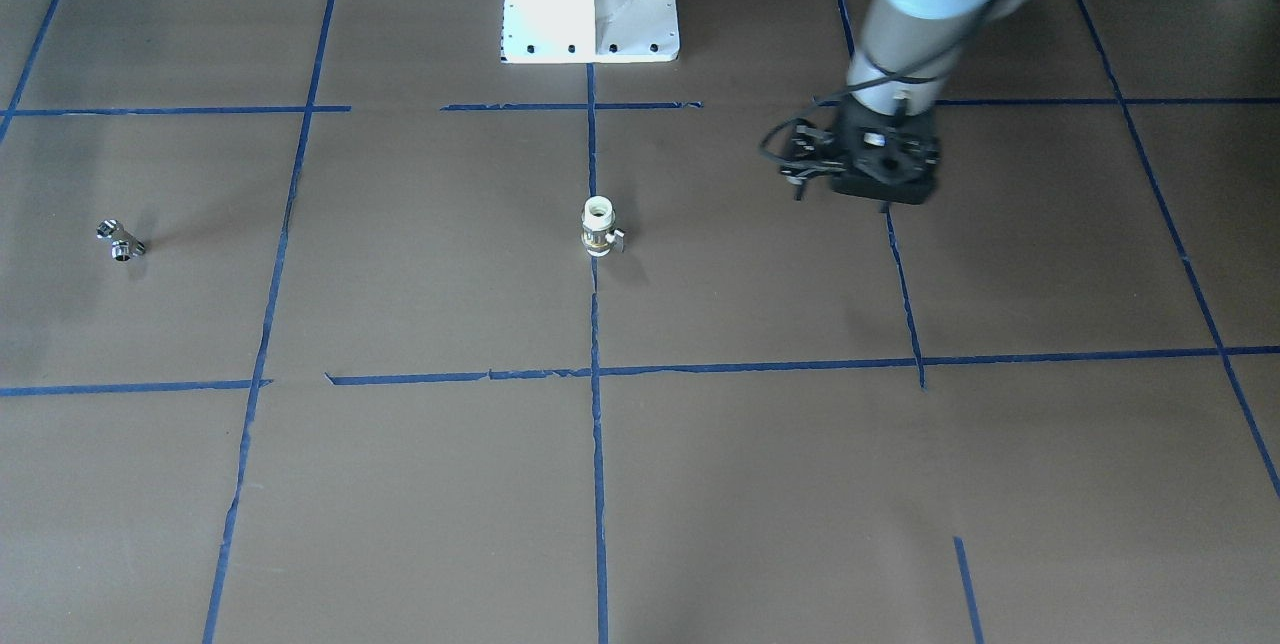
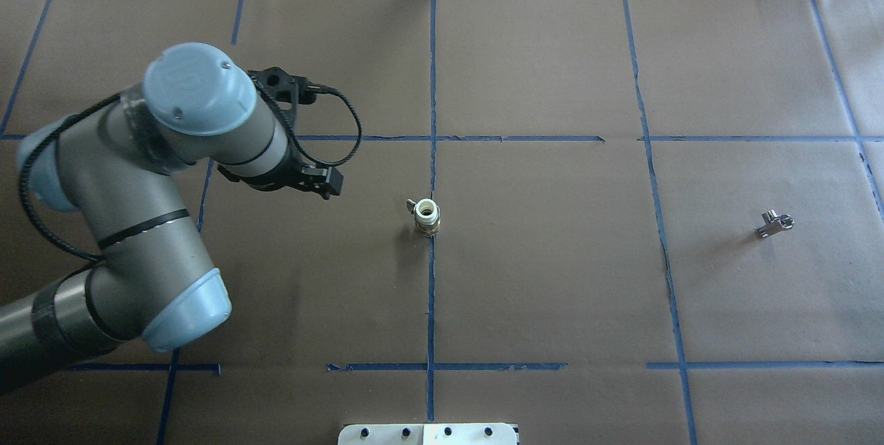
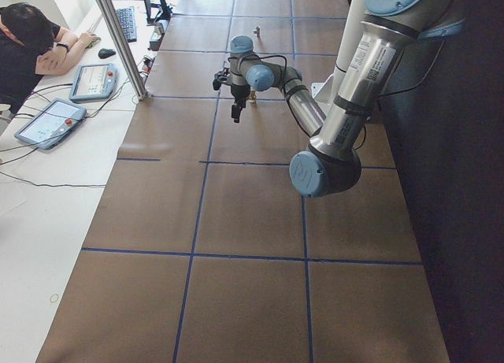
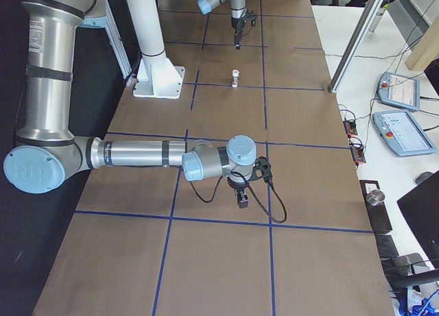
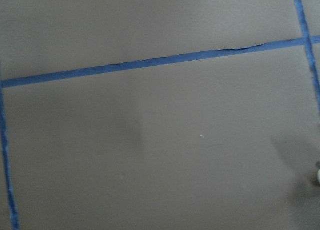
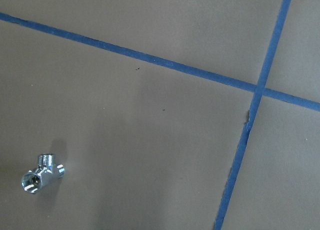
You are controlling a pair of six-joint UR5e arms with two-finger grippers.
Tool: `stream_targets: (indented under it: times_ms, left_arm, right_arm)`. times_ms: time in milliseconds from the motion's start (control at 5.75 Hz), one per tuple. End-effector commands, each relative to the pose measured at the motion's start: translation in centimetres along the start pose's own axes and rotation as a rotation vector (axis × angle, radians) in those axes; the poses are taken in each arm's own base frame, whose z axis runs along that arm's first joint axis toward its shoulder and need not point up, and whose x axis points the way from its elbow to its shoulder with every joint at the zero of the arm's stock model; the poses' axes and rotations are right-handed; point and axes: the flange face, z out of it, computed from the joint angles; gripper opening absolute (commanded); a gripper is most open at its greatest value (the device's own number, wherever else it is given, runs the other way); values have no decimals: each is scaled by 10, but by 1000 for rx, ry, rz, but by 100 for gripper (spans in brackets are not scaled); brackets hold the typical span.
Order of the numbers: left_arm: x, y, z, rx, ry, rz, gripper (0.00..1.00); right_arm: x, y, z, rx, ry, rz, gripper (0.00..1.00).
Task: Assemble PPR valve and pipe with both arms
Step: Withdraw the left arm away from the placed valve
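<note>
The PPR valve (image 1: 600,227) stands upright on the brown table on the central blue tape line, white end up, lever to the side; it also shows in the overhead view (image 2: 427,215). The chrome pipe (image 2: 775,222) lies alone far to my right; the right wrist view has it at lower left (image 6: 41,172). My left gripper (image 1: 885,174) hangs fingers-down above the table to the valve's left (image 2: 323,184); its jaws are open. My right gripper (image 4: 241,198) shows only in the exterior left and right views, above the table. Neither gripper touches either part.
The white robot base (image 1: 590,4) stands at the table's near edge. Blue tape lines (image 2: 431,293) grid the brown paper. An operator (image 3: 31,44) and teach pendants (image 4: 399,91) sit on white benches beyond the far edge.
</note>
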Motion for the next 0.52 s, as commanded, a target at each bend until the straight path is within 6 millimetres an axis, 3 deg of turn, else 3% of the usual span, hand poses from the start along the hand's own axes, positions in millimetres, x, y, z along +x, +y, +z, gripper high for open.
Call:
stream_targets:
  times_ms: [0,174,348]
  left_arm:
    - [-218,32,-38,-27,-26,103,100]
    - [-312,69,-40,-54,-35,53,100]
    - [-380,116,-41,-71,-14,64,100]
  right_arm:
    - [-3,-5,-2,7,-1,-6,100]
    - [-3,-5,-3,8,-1,-7,100]
    - [-3,-6,-3,9,1,-7,100]
